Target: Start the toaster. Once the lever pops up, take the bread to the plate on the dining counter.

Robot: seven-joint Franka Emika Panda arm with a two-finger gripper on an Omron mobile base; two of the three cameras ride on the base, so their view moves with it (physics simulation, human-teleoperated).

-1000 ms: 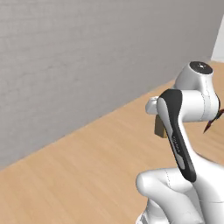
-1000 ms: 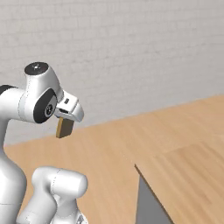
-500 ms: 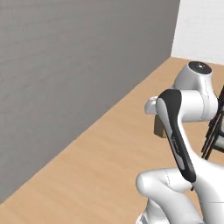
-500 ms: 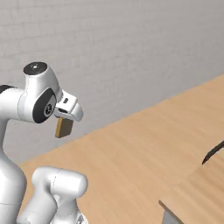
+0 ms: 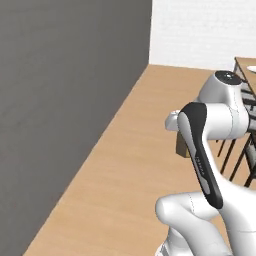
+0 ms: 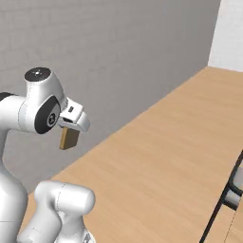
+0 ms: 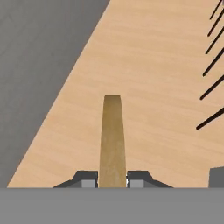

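Clearly the bread (image 7: 112, 131) is in transit: the tool (image 7: 112, 178) is pinching it on its two flat faces, so that in the hand view the slice shows edge-on, a narrow brown strip rising from between the two dark finger tips (image 7: 89, 178) with one pad against each side. Gripping across the thin dimension is a sensible way to carry something flat and light, since the wide faces give the pads plenty of surface and the slice hangs straight out along the tool's axis. In the right base view the bread (image 6: 69, 138) hangs below the wrist, tucked close to the arm's body and well above the wood floor (image 6: 166, 156), which looks like a folded travel posture meant to keep the load steady as the base moves. A grey wall (image 5: 65, 90) runs along the left, and at the far right of the left base view a corner of the light-wood bench (image 5: 246, 66) with dark stool legs (image 5: 235, 150) beneath it comes into sight. Judging by that, the toaster step appears done and the carry toward the dining bench is under way; the slice is not yet over it.
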